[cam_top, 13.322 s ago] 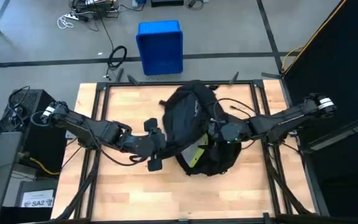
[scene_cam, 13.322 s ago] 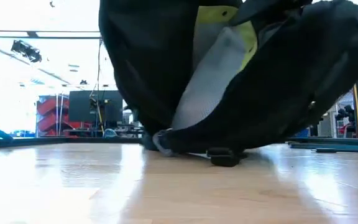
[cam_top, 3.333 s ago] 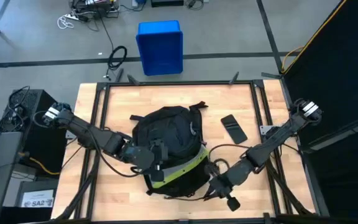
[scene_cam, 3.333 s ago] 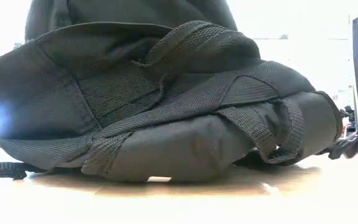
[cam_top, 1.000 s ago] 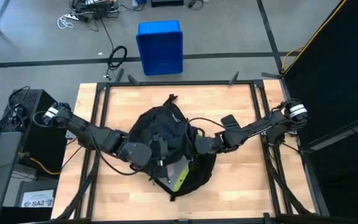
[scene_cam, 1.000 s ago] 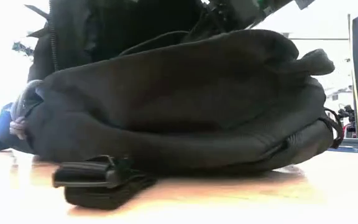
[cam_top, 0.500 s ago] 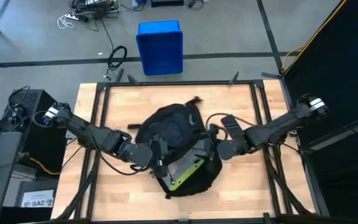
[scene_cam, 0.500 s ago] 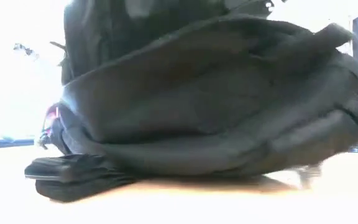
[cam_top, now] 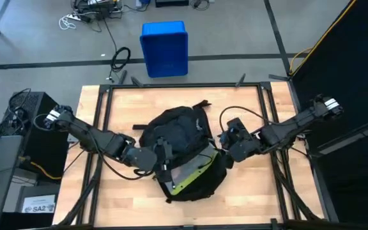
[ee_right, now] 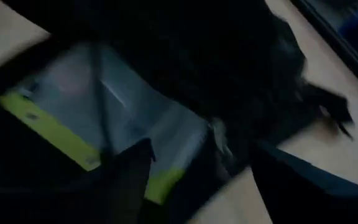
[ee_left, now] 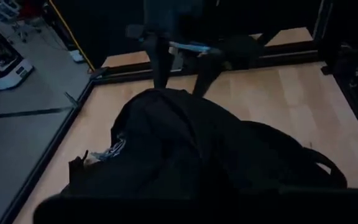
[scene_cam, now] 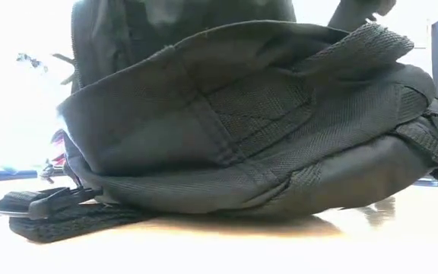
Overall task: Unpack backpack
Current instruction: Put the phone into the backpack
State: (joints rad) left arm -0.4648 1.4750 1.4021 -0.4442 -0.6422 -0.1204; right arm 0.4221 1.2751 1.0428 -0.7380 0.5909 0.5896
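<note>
Overhead and table-level views of the unpacking bench. The backpack (cam_top: 181,150) lies at the centre of the wooden table (cam_top: 107,118), its near end gaping on a grey, yellow-green-edged lining (cam_top: 190,171); no writing on it is legible. The left gripper (cam_top: 162,156) presses into the pack's left flank, apparently pinching fabric. The right gripper (cam_top: 230,144) hovers just right of the pack, finger spacing indeterminate. A blue bin (cam_top: 165,48) stands on the floor beyond the far edge.
</note>
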